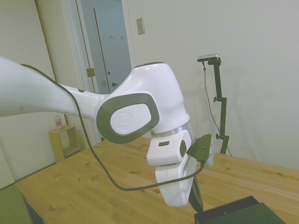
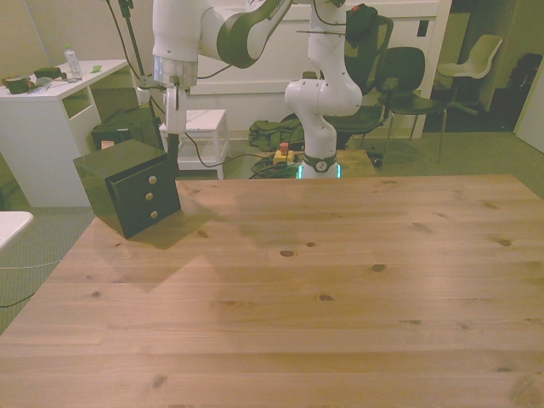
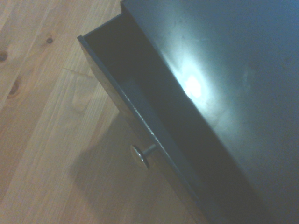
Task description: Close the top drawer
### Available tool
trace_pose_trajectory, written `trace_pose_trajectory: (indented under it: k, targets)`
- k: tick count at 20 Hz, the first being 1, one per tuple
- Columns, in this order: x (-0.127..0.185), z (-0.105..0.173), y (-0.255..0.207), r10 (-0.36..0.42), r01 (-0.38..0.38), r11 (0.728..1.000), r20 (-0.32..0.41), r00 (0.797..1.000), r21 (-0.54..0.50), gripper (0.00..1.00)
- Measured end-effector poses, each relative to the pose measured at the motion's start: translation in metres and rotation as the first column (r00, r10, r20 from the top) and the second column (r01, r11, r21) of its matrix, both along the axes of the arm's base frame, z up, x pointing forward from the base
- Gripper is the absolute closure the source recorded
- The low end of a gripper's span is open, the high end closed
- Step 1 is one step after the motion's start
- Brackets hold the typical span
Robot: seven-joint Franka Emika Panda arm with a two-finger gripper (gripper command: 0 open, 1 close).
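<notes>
A small dark cabinet [image 2: 119, 161] with three round knobs stands near a corner of the wooden table, at the front view's left. Its top drawer [image 2: 140, 181] is pulled out a little. The wrist view looks down into that drawer [image 3: 140, 98], showing its dark hollow, its thin front wall and a silver knob [image 3: 140, 156], beside the cabinet's flat top panel [image 3: 224, 70]. My gripper [image 2: 175, 106] hangs close beside the cabinet. In the side view the gripper [image 1: 196, 198] points down just beside the cabinet's top corner [image 1: 243, 212].
The wooden table [image 2: 323, 280] stretches wide to the front view's right of the cabinet. Off the table stand a white desk [image 2: 51, 93] with a bottle, a white stool [image 2: 200, 127] and several chairs [image 2: 408, 76]. A black cable [image 1: 107, 177] loops under my wrist.
</notes>
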State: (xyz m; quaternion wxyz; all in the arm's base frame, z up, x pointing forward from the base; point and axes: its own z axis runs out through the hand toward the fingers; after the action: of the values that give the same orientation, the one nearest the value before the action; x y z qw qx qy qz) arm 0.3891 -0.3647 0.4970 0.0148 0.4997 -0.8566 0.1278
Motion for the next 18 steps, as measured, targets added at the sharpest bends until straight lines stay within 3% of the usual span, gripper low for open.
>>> trace_pose_trajectory:
  k: [13, 18]
  targets:
    - [-0.016, 0.008, -0.02, -0.057, 0.057, 0.998, 0.017, 0.998, -0.008, 1.0]
    - [-0.002, 0.009, -0.006, -0.017, 0.018, 1.0, 0.016, 1.0, -0.013, 1.0]
